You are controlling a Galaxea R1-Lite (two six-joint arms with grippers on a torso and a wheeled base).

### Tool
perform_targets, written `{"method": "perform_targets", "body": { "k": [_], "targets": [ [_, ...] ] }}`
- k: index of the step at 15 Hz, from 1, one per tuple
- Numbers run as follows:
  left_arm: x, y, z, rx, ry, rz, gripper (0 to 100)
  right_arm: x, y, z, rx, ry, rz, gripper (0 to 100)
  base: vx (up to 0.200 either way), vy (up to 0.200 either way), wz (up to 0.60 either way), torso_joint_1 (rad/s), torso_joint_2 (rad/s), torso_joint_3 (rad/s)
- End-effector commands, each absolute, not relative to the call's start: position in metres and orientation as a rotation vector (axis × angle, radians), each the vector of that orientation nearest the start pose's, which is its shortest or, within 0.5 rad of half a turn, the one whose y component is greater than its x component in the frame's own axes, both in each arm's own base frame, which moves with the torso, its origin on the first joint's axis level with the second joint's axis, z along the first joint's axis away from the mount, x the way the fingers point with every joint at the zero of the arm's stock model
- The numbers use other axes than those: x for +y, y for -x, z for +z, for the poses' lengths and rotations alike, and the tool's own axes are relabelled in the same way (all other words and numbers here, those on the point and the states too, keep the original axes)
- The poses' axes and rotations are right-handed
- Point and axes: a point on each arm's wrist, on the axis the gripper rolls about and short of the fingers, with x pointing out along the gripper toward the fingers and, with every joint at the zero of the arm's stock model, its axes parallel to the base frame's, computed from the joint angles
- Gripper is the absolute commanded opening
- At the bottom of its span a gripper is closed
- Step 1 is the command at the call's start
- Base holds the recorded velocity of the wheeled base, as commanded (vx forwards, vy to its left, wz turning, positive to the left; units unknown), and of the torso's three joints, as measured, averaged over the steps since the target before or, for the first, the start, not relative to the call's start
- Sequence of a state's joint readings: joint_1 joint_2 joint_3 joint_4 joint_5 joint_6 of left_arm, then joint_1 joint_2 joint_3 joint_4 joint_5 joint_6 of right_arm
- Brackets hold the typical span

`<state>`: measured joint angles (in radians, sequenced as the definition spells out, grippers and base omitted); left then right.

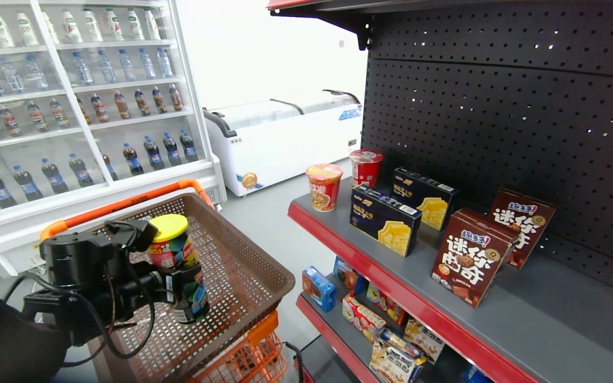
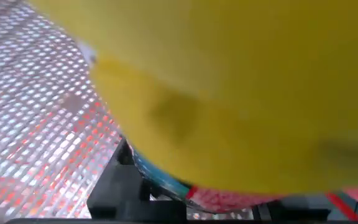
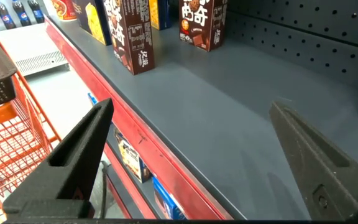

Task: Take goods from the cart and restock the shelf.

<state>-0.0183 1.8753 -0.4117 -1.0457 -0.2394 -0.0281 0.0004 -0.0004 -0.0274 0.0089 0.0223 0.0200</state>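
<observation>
Yellow-lidded jar [image 1: 171,249] stands upright, clamped in the left gripper [image 1: 183,290] over the cart basket [image 1: 248,290]; right gripper [image 3: 191,107] spread wide.

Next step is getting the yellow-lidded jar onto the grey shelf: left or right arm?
Left. The left gripper is shut on the yellow-lidded jar, held above the brown perforated cart basket. The right gripper is open and empty over the grey shelf, so using it would likely need a handover.

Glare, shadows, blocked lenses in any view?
Head view: wall blown white, bright dots through pegboard holes. Left wrist view: jar at the lens hides most of the basket. Right wrist view: even light, faint gripper shadow on shelf.
</observation>
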Motion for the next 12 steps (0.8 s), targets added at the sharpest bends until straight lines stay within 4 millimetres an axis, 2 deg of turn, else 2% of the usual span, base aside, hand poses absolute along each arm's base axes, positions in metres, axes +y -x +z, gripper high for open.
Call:
{"method": "perform_targets", "body": {
  "k": [1, 2, 3, 5, 7, 9, 11, 12],
  "targets": [
    [-0.009, -0.232, 0.142, 0.275, 0.076, -0.212, 0, 0.000, 0.025, 0.082, -0.018, -0.020, 0.022, 100, 0.000, 0.000, 0.00, 0.000, 0.00, 0.000],
    [-0.009, -0.215, 0.162, 0.241, 0.073, -0.211, 0, 0.000, 0.025, 0.082, -0.018, -0.020, 0.023, 100, 0.000, 0.000, 0.00, 0.000, 0.00, 0.000],
    [-0.008, -0.207, 0.171, 0.217, 0.070, -0.204, 0, 0.001, 0.025, 0.082, -0.018, -0.020, 0.023, 100, 0.000, 0.000, 0.00, 0.000, 0.00, 0.000],
    [-0.006, -0.160, 0.194, 0.159, 0.070, -0.196, 0, 0.000, 0.025, 0.082, -0.018, -0.020, 0.022, 100, 0.000, 0.000, 0.00, 0.000, 0.00, 0.000],
    [-0.006, -0.124, 0.200, 0.139, 0.069, -0.201, 0, 0.000, 0.025, 0.082, -0.018, -0.020, 0.025, 100, 0.000, 0.000, 0.00, 0.000, 0.00, 0.000],
    [-0.005, -0.065, 0.186, 0.138, 0.065, -0.189, 0, 0.000, 0.025, 0.082, -0.018, -0.020, 0.023, 100, 0.000, 0.000, 0.00, 0.000, 0.00, 0.000],
    [-0.003, -0.031, 0.179, 0.081, 0.075, -0.146, 0, 0.000, 0.025, 0.082, -0.018, -0.020, 0.023, 100, 0.000, 0.000, 0.00, 0.000, 0.00, 0.000],
    [-0.003, -0.024, 0.176, 0.061, 0.084, -0.140, 0, 0.001, 0.025, 0.082, -0.018, -0.020, 0.023, 100, 0.000, 0.000, 0.00, 0.000, 0.00, 0.000]
  ]
}}
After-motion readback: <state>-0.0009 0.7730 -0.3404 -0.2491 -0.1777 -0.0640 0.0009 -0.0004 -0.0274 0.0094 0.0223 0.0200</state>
